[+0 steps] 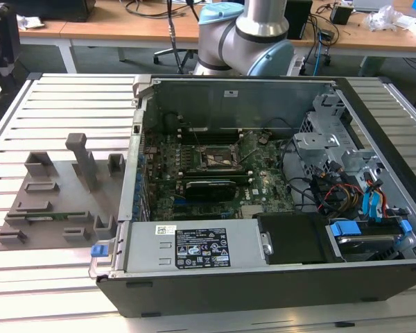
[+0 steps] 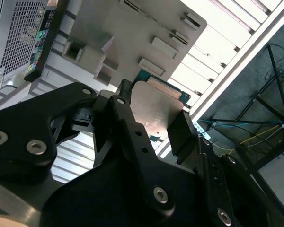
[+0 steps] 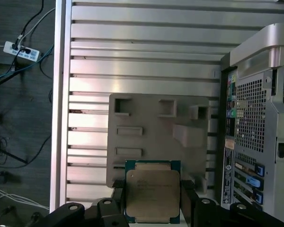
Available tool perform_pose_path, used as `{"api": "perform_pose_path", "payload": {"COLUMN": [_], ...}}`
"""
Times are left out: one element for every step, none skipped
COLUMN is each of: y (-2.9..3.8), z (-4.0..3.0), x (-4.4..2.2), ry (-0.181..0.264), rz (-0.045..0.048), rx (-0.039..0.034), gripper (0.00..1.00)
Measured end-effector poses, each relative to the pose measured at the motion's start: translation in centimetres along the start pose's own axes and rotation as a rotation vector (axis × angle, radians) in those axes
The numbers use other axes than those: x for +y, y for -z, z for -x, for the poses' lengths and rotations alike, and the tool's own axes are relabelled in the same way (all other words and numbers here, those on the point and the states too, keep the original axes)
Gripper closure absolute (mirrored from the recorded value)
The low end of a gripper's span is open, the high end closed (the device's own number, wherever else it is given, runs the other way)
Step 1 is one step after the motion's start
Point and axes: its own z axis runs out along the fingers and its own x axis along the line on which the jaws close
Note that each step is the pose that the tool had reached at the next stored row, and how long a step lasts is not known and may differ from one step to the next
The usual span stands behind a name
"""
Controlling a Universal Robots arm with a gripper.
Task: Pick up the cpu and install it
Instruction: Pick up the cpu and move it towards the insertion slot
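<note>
In both wrist views, the black two-fingered gripper (image 3: 153, 208) (image 2: 154, 120) was clamped on the cpu (image 3: 153, 196) (image 2: 154, 111), a small flat square chip with a silvery metal top and green rim, one finger (image 2: 128, 123) against each side. Behind it lay a grey moulded plastic tray (image 3: 156, 137) on the slatted aluminium table (image 3: 132, 47). The exterior view showed the pale blue and silver arm (image 1: 246, 35) and the inside of the open black computer case (image 1: 263, 284). That case held a green motherboard (image 1: 194, 191), a dark square socket frame (image 1: 218, 158), a long black card (image 1: 209, 186) and tangled cables (image 1: 333, 194).
</note>
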Motion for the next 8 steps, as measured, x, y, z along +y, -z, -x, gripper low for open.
{"api": "perform_pose_path", "payload": {"y": [-0.09, -0.16, -0.20, -0.29, -0.33, -0.37, -0.65, -0.91], "z": [0.19, 0.35, 0.46, 0.70, 0.81, 0.92, 1.51, 2.02], "x": [-0.01, -0.01, -0.02, -0.02, -0.03, -0.03, -0.05, -0.07], "ry": [0.000, 0.000, 0.000, 0.000, 0.000, 0.000, 0.000, 0.000], "rz": [0.0000, 0.0000, 0.0000, 0.0001, 0.0001, 0.0001, 0.0000, 0.0000], "rx": [0.0000, 0.0000, 0.0000, -0.0001, 0.0000, -0.0001, 0.0000, 0.0000], "gripper": [0.45, 0.45, 0.45, 0.45, 0.45, 0.45, 0.45, 0.45]}}
